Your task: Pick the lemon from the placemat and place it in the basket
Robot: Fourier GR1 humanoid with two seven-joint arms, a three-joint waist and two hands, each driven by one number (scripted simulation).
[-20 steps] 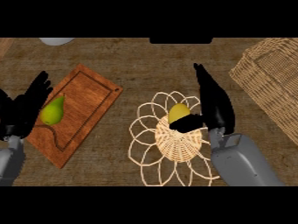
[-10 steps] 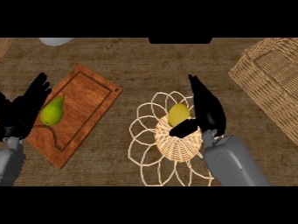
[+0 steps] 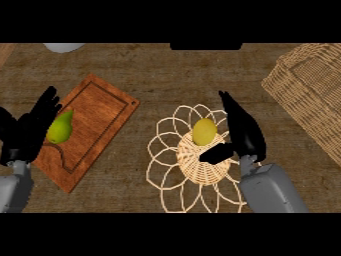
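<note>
The yellow lemon [image 3: 205, 131] lies on a woven placemat [image 3: 196, 170] with looped wire petals, at the middle of the counter. My right hand [image 3: 241, 132] stands just to the lemon's right, fingers straight and pointing away from me, thumb stretched out below the lemon. It is open and not curled round the lemon; whether it touches the fruit I cannot tell. The wicker basket [image 3: 320, 95] stands at the far right, apart from the hand. My left hand [image 3: 24, 134] rests open at the left edge, fingers up.
A wooden cutting board [image 3: 95, 112] lies at the left with a green pear [image 3: 60, 127] on it, beside my left hand. A pale round object [image 3: 64, 47] and a dark one [image 3: 206, 46] sit at the far edge.
My right hand has drawn slightly back toward me and its thumb has moved clear below the lemon. The lemon and the left hand have stayed where they were.
</note>
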